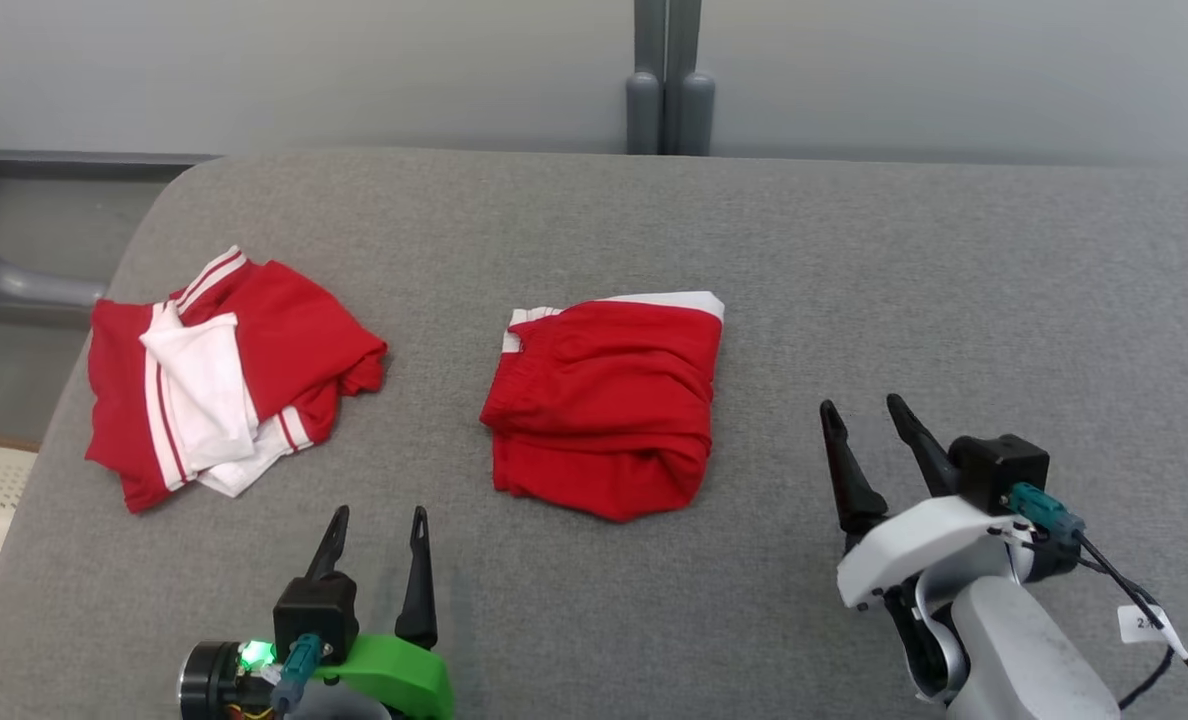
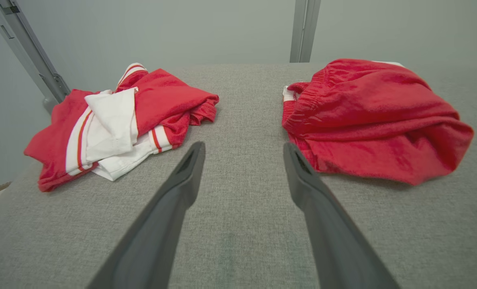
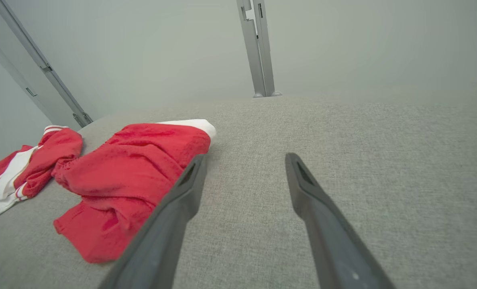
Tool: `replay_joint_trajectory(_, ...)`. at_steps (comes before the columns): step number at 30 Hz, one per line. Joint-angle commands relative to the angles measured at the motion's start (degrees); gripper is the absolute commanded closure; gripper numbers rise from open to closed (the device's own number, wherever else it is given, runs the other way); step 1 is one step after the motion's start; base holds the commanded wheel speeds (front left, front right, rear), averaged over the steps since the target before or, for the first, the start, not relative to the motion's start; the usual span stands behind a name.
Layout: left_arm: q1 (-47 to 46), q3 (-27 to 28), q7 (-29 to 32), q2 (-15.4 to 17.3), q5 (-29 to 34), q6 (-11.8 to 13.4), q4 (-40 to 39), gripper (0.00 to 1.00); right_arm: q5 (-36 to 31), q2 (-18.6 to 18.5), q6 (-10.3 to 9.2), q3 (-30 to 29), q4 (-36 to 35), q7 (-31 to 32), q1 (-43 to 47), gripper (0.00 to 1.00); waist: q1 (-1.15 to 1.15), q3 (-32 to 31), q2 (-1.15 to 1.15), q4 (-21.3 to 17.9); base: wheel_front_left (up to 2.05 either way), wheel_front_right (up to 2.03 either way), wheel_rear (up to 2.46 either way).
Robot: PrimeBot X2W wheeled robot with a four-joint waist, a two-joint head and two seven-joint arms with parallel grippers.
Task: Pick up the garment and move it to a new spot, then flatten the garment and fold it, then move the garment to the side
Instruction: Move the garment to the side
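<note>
The padded grey worktop [image 1: 854, 250] took up most of the head view, with its rounded left edge and far edge in sight and a broad bare stretch on its right half. The red shorts [image 1: 604, 405], which I took for the garment in hand, lay near the middle, bunched and wrinkled, with the elastic waistband toward the left and a white strip along the far side. The red-and-white garment [image 1: 224, 375] sat well apart to the left, close to the worktop's left edge. The right gripper [image 1: 862, 405] hovered to the right of the shorts and the left gripper [image 1: 381, 512] hovered to the front left of them. Both had their fingers spread wide and held nothing. Judging by this, the pick-up had not yet begun. To do it well, each gripper would probably need to pinch a near corner through all the layers, low against the fabric, so the shorts lifted as one piece. The bare right half looked the safest place for spreading them flat. The left side offered little room and a drop past the edge.
</note>
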Motion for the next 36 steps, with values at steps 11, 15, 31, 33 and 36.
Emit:
replay_joint_trajectory(11, -3.5, -3.8, 0.0, 0.2, -2.1, 0.6, -0.5, 0.00, 1.3, -0.2, -0.04, 2.8, 8.1, 0.0, -9.6, 0.00, 0.00, 7.2, 0.00, 12.1, 0.00, 0.00, 0.00)
replay_joint_trajectory(15, -3.7, -4.2, 0.0, 0.2, -2.4, 0.9, -0.1, 0.00, 1.5, -0.2, -0.04, 2.3, 11.9, 0.0, -11.4, 0.00, 0.00, 8.3, 0.00, 13.3, 0.00, 0.00, 0.00)
replay_joint_trajectory(31, -5.7, -4.7, 0.0, 0.2, -3.2, 0.9, -0.7, 0.00, 2.2, -0.2, -0.04, 1.9, 16.1, 0.0, -14.8, 1.00, 0.00, 9.4, 0.00, 8.8, 0.00, 0.00, 0.00)
replay_joint_trajectory(33, -5.7, -4.6, 0.0, 0.2, -2.7, 0.7, -0.5, 0.00, 2.4, -0.2, -0.05, 2.1, 15.3, 0.0, -14.5, 1.00, 0.00, 8.9, 0.00, 6.7, 0.00, 0.00, 0.00)
replay_joint_trajectory(36, -6.1, -4.3, 0.0, 0.2, -2.2, 0.3, -0.2, 0.00, 3.1, -0.2, -0.05, 3.1, 14.7, 0.0, -13.8, 1.00, 0.00, 8.1, 0.00, 3.1, 0.00, 0.00, 0.00)
